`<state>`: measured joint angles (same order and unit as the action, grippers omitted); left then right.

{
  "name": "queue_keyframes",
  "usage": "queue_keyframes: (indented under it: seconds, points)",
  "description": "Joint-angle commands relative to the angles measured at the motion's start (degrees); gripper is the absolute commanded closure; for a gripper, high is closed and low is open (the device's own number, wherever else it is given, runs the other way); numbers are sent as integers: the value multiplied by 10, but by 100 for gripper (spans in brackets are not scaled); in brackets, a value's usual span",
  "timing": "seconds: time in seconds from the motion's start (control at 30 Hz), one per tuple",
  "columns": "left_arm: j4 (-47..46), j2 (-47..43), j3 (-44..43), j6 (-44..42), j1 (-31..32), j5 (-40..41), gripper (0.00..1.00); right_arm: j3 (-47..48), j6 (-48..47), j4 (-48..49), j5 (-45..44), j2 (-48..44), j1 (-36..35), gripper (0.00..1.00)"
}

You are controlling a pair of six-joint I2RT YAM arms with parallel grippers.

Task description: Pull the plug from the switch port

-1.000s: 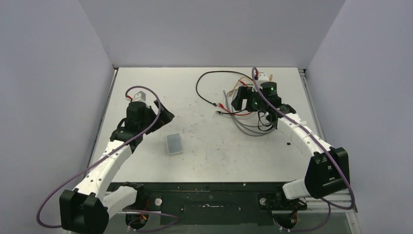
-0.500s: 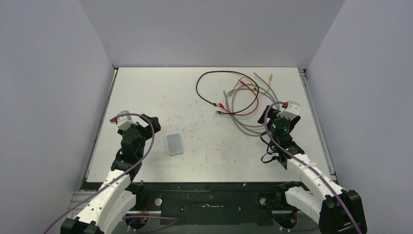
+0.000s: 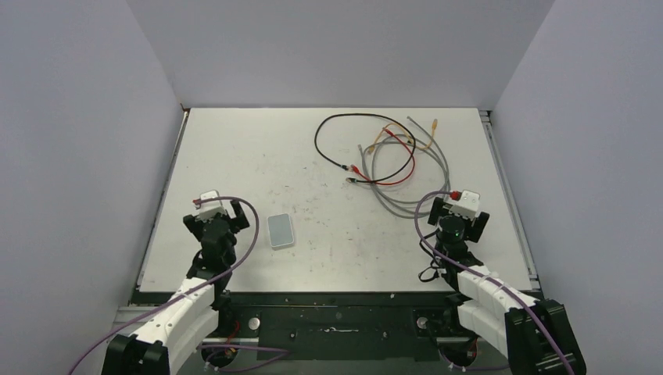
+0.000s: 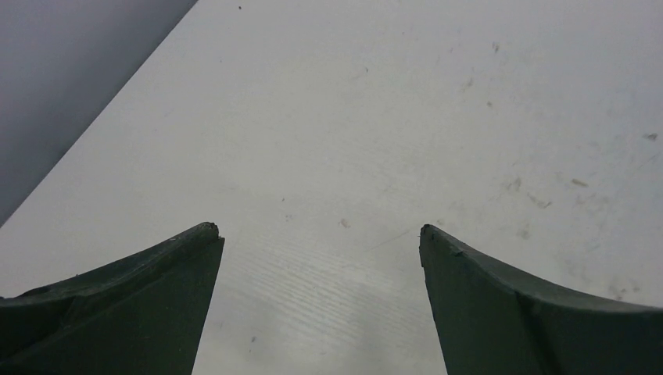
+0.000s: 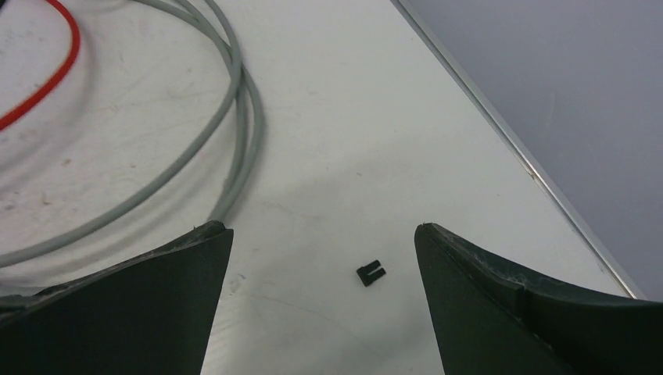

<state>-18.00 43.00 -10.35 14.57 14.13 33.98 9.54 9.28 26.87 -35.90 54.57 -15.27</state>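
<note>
Retreated to lower frame: left gripper (image 4: 317, 230), released, empty | right gripper (image 5: 320, 226) likewise back, released, empty | switch (image 3: 280, 230) lower left, well apart from cables (image 3: 316, 142) upper right

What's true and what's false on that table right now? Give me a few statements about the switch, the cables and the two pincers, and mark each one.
1. The switch lies flat on the table, just right of the left pincer. True.
2. A grey cable is plugged into the switch. False: no cable reaches it; the grey cable lies with the other cables, apart at the far right.
3. Both pincers are open and hold nothing, the right pincer included. True.
4. A small black piece lies in front of the left pincer. False: the small black piece lies on the table in front of the right pincer.
</note>
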Motion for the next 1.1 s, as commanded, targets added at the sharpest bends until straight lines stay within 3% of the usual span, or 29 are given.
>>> queue_keyframes:
  seconds: [0.0, 0.07, 0.3, 0.43, 0.5, 0.57, 0.63, 0.73, 1.07]
  points:
    - [-172, 33, 59, -125, -6, -46, 4, -34, -36, 168, 24, 35, 33, 10]
    - [-264, 74, 72, -132, -14, -69, 4, -44, -30, 231, 30, 76, 45, 10]
    - [-382, 233, 21, -139, -45, -144, 4, -36, -19, 407, 63, 210, 73, 10]
    - [-452, 372, -22, -90, -83, -158, 4, -20, 5, 455, 75, 288, 92, 10]
    - [-506, 424, -24, -106, -85, -158, 4, -7, 7, 447, 96, 303, 100, 10]
    - [-433, 404, -44, -87, -89, -169, 4, -8, -9, 462, 143, 316, 104, 10]
    - [-463, 413, -38, -96, -89, -163, 4, -12, -39, 540, 204, 373, 106, 10]
    - [-460, 414, -40, -92, -91, -169, 4, 48, -58, 435, 259, 381, 112, 10]
    - [-457, 412, -41, -97, -88, -175, 4, 56, -70, 417, 269, 380, 110, 10]
